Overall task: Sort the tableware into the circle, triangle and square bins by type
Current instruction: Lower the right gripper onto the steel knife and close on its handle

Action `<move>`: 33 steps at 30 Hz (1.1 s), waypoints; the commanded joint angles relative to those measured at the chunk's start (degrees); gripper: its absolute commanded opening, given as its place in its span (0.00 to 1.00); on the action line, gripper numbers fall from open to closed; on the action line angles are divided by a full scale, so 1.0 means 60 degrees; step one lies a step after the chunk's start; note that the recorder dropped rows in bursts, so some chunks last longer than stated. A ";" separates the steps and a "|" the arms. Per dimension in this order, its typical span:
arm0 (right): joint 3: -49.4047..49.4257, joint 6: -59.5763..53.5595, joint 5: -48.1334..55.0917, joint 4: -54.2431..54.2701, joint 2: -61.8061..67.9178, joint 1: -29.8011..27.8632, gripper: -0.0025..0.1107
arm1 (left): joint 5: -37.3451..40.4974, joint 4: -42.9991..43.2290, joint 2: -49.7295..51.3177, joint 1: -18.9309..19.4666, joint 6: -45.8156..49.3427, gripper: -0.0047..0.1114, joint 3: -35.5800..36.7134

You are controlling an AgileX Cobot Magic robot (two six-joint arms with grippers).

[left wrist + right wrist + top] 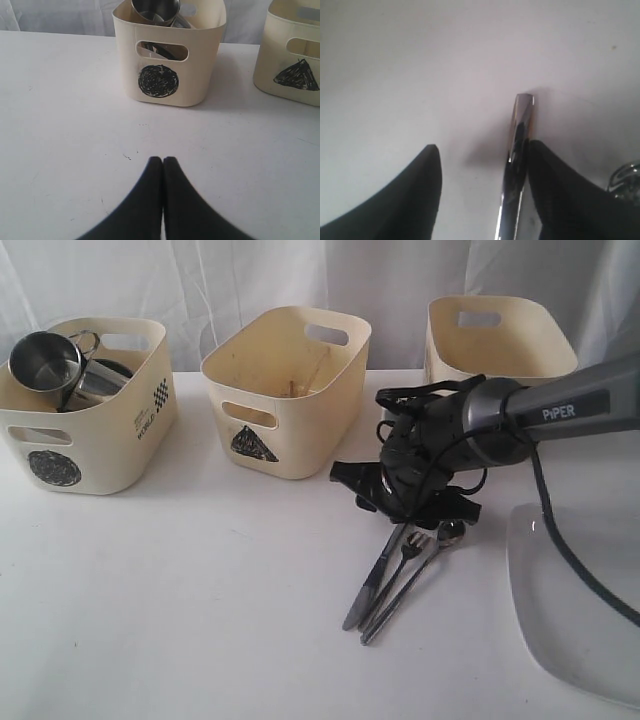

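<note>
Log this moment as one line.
right gripper: jaws open, steel cutlery handle between, on table | left gripper: jaws shut, empty, before circle bin | mugs in circle bin | plate on table

2 mugs in circle bin, arm over cutlery

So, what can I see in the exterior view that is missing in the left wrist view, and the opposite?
Only the exterior view shows the knife, fork and spoon lying together, the white plate, the third bin and the right arm. Only the left wrist view shows the left claw, shut and facing the circle bin. Both show that bin with steel mugs inside, the triangle bin and the table.
</note>
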 commanded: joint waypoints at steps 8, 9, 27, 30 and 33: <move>0.0015 -0.0879 0.1003 0.0643 0.0196 0.0961 0.46 | -0.0038 -0.0103 -0.0050 -0.0069 -0.0039 0.04 0.0024; 0.0015 -0.0879 0.1031 0.0764 0.0210 0.1042 0.46 | -0.0038 -0.0103 -0.0050 -0.0069 -0.0039 0.04 0.0024; 0.0015 -0.1037 0.1696 0.0935 0.0758 0.1468 0.46 | -0.0038 -0.0103 -0.0050 -0.0069 -0.0039 0.04 0.0024; 0.0015 -0.0670 0.1937 0.0956 0.0855 0.1449 0.44 | -0.0038 -0.0103 -0.0050 -0.0069 -0.0039 0.04 0.0024; 0.0015 0.0126 0.2380 0.0997 0.0918 0.1388 0.38 | -0.0038 -0.0103 -0.0050 -0.0069 -0.0039 0.04 0.0024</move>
